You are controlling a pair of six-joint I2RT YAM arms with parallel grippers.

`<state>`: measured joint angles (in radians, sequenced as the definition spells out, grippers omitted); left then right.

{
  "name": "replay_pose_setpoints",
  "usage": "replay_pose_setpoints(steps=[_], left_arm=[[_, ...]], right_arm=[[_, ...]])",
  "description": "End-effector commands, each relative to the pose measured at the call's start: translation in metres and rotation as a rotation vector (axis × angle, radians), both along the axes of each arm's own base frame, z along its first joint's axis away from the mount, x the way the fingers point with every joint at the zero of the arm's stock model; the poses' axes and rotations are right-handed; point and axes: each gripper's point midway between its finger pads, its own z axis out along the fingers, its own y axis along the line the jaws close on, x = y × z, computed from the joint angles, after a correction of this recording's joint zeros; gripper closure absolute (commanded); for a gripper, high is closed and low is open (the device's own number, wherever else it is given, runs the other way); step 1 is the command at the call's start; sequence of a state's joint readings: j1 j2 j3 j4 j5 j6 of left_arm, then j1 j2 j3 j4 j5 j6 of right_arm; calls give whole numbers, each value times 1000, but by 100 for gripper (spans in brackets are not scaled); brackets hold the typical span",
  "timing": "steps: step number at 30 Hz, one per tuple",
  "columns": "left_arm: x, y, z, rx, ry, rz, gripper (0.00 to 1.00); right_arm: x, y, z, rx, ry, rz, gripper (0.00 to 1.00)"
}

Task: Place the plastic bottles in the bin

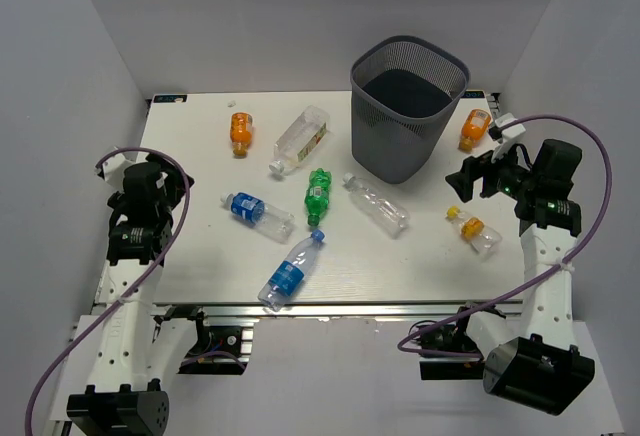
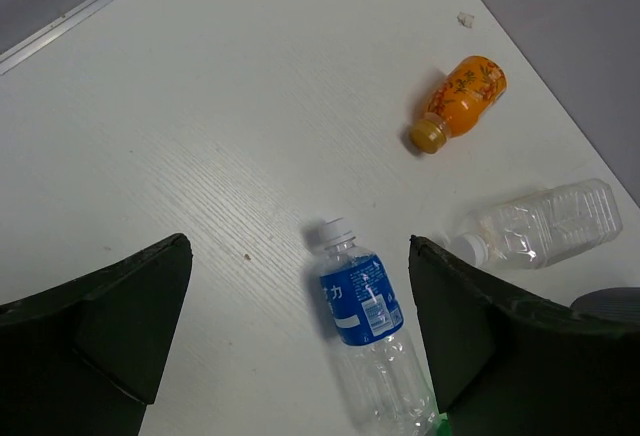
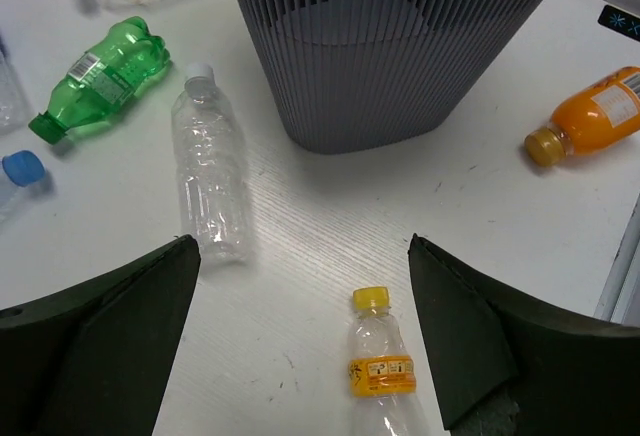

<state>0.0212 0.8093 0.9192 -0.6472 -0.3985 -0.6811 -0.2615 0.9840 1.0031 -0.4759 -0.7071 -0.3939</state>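
Observation:
The dark mesh bin point(image 1: 395, 146) stands at the back right of the white table point(image 1: 200, 146). Several plastic bottles lie flat around it: two orange point(image 1: 240, 133) point(image 1: 475, 128), a squarish clear one point(image 1: 300, 138), a green one point(image 1: 318, 196), a plain clear one point(image 1: 377, 205), two blue-labelled point(image 1: 258, 212) point(image 1: 290, 272), and a yellow-capped one point(image 1: 474, 229). My left gripper point(image 1: 176, 188) hangs open above the table's left edge, to the left of a blue-labelled bottle point(image 2: 365, 306). My right gripper point(image 1: 466, 180) is open too, above the yellow-capped bottle point(image 3: 380, 371), in front of the bin point(image 3: 400, 56).
The left wrist view also takes in an orange bottle point(image 2: 462, 99) and the squarish clear bottle point(image 2: 545, 224). In the right wrist view lie the plain clear bottle point(image 3: 210, 171), the green bottle point(image 3: 100, 76) and an orange bottle point(image 3: 595, 116). Grey walls close in three sides.

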Motion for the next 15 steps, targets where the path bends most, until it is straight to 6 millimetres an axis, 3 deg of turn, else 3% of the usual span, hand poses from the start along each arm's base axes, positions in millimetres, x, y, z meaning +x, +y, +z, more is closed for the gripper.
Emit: replay_pose_setpoints(steps=[1,5,10,15], left_arm=[[-2,-2,9,11,1,-22,2],[0,-1,10,16,-2,-17,2],[8,3,-11,8,74,21,2],[26,-7,-24,-32,82,-27,2]], right_arm=[[-8,8,10,-4,-34,55,11],[-17,13,3,-45,-38,127,11],[-4,-5,-13,-122,-21,59,11],[-1,-22,-48,-251,38,72,11]])
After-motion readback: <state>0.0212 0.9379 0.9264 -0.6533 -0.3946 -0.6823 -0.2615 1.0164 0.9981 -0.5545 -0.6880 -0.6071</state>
